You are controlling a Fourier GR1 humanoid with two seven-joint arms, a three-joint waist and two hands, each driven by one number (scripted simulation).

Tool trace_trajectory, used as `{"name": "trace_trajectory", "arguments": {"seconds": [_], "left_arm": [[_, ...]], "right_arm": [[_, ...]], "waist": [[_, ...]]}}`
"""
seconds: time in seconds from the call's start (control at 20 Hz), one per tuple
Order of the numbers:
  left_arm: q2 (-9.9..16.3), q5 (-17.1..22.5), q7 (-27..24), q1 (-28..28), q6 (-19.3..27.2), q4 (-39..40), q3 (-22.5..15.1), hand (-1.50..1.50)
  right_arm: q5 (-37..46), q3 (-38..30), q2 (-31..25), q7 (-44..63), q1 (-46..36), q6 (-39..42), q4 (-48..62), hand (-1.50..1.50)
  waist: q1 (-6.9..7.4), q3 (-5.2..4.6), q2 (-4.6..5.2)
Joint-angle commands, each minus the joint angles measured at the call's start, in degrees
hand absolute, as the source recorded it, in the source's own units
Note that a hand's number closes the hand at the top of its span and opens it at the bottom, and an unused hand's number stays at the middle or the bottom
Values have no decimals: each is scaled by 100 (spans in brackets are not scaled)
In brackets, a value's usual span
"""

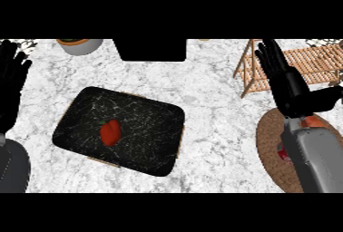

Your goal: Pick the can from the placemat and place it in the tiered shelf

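Observation:
A round brown placemat lies at the right edge of the counter. The can is on it, showing only as a small red-and-white patch at the left edge of my right forearm, with most of it hidden under the forearm. My right hand is above the placemat's far side, fingers straight and pointing away, thumb spread to the right; it holds nothing. Its fingertips overlap the wooden tiered shelf at the back right. Open and still at the left edge, my left hand has its fingers up.
A black marbled tray on a wooden board sits mid-counter with a red pepper on it. A grey pot stands at the back left, with a black block at the back centre.

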Motion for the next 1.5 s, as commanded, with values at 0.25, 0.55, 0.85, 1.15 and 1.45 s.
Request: {"name": "trace_trajectory", "arguments": {"seconds": [0.25,0.55,0.85,1.15,1.45], "left_arm": [[-510,-463,-577,941,125,-381,-425,0],[-940,-416,-863,1099,51,49,-565,0],[-1072,-725,-562,847,260,12,-781,0],[-1096,-661,-641,1052,208,-87,-715,0],[-963,-634,-339,896,176,-238,-630,0]], "right_arm": [[-1413,-52,-1084,-185,581,2969,53,150],[-2600,-1343,-1612,-100,771,3667,949,-150],[-2329,-1231,-2760,-75,499,5198,909,-150],[-1227,-1055,-3748,-74,663,5854,-330,-150],[631,-849,-3980,65,758,5177,-1958,-150]], "waist": [[-56,-51,180],[-162,-55,198],[-125,-55,201],[-175,-61,164],[-207,-52,149]]}}
